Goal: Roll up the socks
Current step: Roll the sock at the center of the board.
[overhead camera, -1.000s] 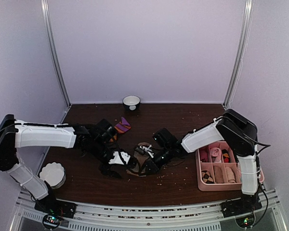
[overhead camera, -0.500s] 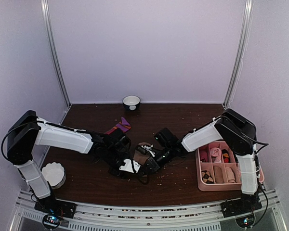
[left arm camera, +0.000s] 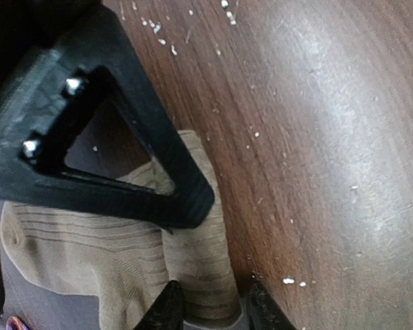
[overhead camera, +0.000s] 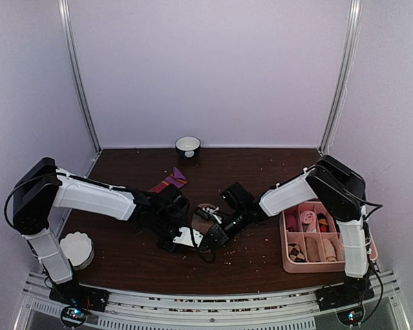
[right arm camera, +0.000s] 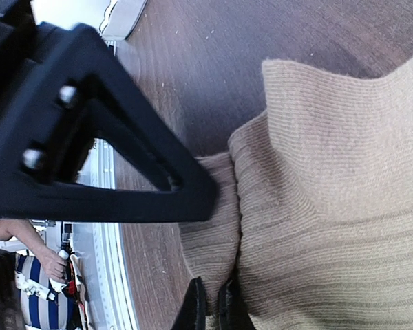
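At mid-table: left gripper (left arm camera: 213,311) and right gripper (right arm camera: 210,306) sit nose to nose over the tan sock (left arm camera: 89,240), lower centre of the top view, on the brown table (overhead camera: 275,172).
Left jaws: parted, and the tan sock's ribbed end sits right between them at the bottom edge of the left wrist view. The left-hand tip is on the fabric and a thin grey sliver shows beside the other. Whether it's a firm squeeze, can't tell.
Right jaws: pressed together, pinching a ridge of the tan sock at the bottom edge of the right wrist view, knit bunching on both sides of the tips.
Sock spread: crumpled on the wood, filling the lower left of the left wrist view and the right half of the right wrist view.
Bracket (left arm camera: 103,158): black, triangular, two screws, upper left in both wrist views, its point over the fabric. Whose it is, can't tell.
Red sock (overhead camera: 171,181): up and left of the grippers in the top view, purple stripes showing, apart from both jaws.
Tray (overhead camera: 316,267): pink, lower right by the right arm's base, small rolls in its compartments.
Bowl (overhead camera: 188,145): back edge, centre.
Dish (overhead camera: 76,249): white, fluted, lower left.
Specks: pale crumbs scattered over the wood.
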You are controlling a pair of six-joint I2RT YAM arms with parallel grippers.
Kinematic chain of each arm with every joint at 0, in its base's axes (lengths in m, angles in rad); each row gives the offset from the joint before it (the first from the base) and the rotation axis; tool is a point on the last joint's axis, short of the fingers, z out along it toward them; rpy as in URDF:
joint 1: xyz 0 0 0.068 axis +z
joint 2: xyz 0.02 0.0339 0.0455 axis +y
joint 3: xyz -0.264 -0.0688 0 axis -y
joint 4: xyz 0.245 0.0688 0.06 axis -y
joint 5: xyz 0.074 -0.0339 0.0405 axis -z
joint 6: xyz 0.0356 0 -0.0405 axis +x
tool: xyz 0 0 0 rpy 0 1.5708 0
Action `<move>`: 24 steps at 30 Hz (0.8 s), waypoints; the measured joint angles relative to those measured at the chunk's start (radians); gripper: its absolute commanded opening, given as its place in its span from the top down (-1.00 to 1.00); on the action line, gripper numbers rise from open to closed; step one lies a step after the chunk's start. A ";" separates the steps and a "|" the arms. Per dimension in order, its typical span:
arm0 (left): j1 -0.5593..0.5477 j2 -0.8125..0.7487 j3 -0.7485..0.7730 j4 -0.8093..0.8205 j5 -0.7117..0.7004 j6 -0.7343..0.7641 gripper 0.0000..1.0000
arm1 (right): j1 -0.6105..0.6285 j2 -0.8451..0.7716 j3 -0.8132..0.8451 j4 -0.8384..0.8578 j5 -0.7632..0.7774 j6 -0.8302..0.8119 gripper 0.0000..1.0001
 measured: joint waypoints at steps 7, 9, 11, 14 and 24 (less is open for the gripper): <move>0.000 0.054 0.040 -0.004 -0.018 -0.019 0.66 | 0.000 0.000 -0.004 0.011 -0.001 0.032 1.00; 0.000 0.070 0.058 -0.011 -0.023 -0.036 1.00 | -0.001 0.000 -0.011 0.024 -0.005 0.041 0.95; 0.000 0.085 0.077 -0.023 -0.026 -0.048 1.00 | -0.001 -0.004 -0.020 0.034 -0.006 0.047 0.85; 0.005 0.102 0.110 -0.053 -0.010 -0.074 1.00 | -0.004 -0.024 -0.048 0.052 0.009 0.054 0.64; 0.111 0.227 0.294 -0.317 0.264 -0.199 1.00 | 0.006 -0.246 -0.303 0.268 0.349 0.118 -0.99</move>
